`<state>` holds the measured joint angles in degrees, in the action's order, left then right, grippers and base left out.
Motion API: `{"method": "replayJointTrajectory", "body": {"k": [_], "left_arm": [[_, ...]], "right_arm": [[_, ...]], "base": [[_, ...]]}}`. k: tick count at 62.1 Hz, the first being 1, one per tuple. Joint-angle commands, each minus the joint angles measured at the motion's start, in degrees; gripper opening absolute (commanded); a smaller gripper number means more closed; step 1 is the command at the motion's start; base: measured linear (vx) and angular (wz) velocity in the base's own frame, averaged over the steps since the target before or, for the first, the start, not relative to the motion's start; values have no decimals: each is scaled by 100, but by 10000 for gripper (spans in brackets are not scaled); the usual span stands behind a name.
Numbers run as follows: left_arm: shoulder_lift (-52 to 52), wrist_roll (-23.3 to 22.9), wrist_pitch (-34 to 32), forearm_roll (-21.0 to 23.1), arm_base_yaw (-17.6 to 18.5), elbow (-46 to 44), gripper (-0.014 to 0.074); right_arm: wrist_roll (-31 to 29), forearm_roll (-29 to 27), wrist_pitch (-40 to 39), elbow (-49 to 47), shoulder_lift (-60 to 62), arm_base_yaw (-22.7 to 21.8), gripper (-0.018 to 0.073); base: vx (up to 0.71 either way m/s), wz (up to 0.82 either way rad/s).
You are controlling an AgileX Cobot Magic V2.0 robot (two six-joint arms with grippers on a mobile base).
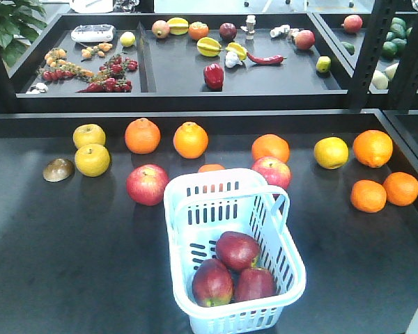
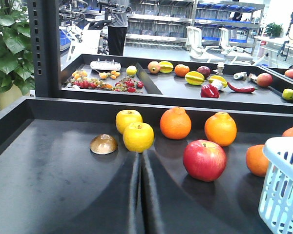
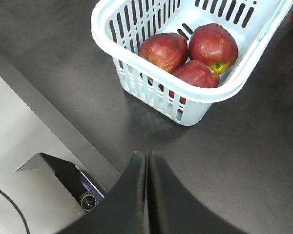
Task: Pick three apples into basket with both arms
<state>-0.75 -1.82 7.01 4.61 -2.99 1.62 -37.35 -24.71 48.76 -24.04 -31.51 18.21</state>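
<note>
- You are looking at a dark counter (image 1: 63,264) with raised black edges, a second tray of mixed produce behind it, and shelving and office chairs further back in the left wrist view.
- The basket (image 1: 282,268) stands near the front edge of the counter, its handle (image 1: 279,209) lying over towards the right rim.
- All three apples (image 1: 235,270) already lie inside the basket, bunched at its near end and touching one another; the right wrist view shows them (image 3: 190,52) against the basket wall (image 3: 151,90).
- The left gripper (image 2: 140,195) has its jaws pressed together and carries nothing. It points across the counter at the two yellow fruits (image 2: 134,130), with a brighter red apple (image 2: 204,160) off to its right and the basket's corner (image 2: 283,190) at the far right edge of that view.
- The right gripper (image 3: 147,195) also has its jaws closed tight and empty. The basket lies ahead of it and slightly right, well apart from the tips, with bare counter between.
- Neither gripper shows in the front view, so you cannot judge from there which is nearer; by the wrist views, the right one faces the basket more squarely.
- As I read it, the count is met and no dark apple is left on the counter, so nothing calls for another reach.
- The oranges (image 1: 167,138) and the brighter apples around the basket are not yours to take.
</note>
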Motion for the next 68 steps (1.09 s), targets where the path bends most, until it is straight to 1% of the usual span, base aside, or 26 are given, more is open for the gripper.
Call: {"method": "replayJointTrajectory", "body": {"k": [1, 19, 24, 30, 35, 38, 42, 45, 53, 59, 63, 66, 68], "left_arm": [[-82, -56, -415, 59, 48, -145, -6], [-76, -56, -415, 59, 48, -145, -6], [-76, -56, -415, 59, 48, -145, -6], [-76, -56, -415, 59, 48, -145, -6], [-76, -56, -415, 59, 48, -145, -6], [-76, -56, -415, 59, 48, -145, -6], [-76, -56, -415, 59, 48, -145, -6], [-76, -56, -415, 59, 48, -145, -6], [-76, -56, -415, 59, 48, -145, -6], [-76, -56, -415, 59, 48, -145, -6], [-76, -56, -415, 59, 48, -145, -6], [-76, -56, -409, 59, 48, -145, -6], [-76, -56, -409, 59, 48, -145, -6]], "right_arm": [[-37, -101, -266, -149, -16, -10, -9], [-37, -96, -290, -149, 187, -10, -9], [-22, 21, -290, -109, 366, -10, -9], [72, 223, -633, 46, 643, -10, -9], [188, 487, -1212, 362, 990, -10, -9], [358, 632, -1570, 572, 1185, -10, -9], [722, 874, -1979, 856, 1450, -10, -9], [1109, 1123, -2206, 1078, 1674, -10, -9], [2470, 1685, -2752, 1595, 2434, -72, -9], [3488, 2210, -2935, 1925, 2995, -323, -9], [3990, 2517, -3008, 2150, 3316, -522, -9], [4444, 2729, -3234, 2384, 3285, -683, -9], [4639, 2794, -3347, 2509, 3284, -753, -9]], "base": [[0, 0], [0, 0], [0, 0], [0, 0], [0, 0], [0, 0], [0, 0], [0, 0], [0, 0], [0, 0], [0, 0], [0, 0], [0, 0]]}}
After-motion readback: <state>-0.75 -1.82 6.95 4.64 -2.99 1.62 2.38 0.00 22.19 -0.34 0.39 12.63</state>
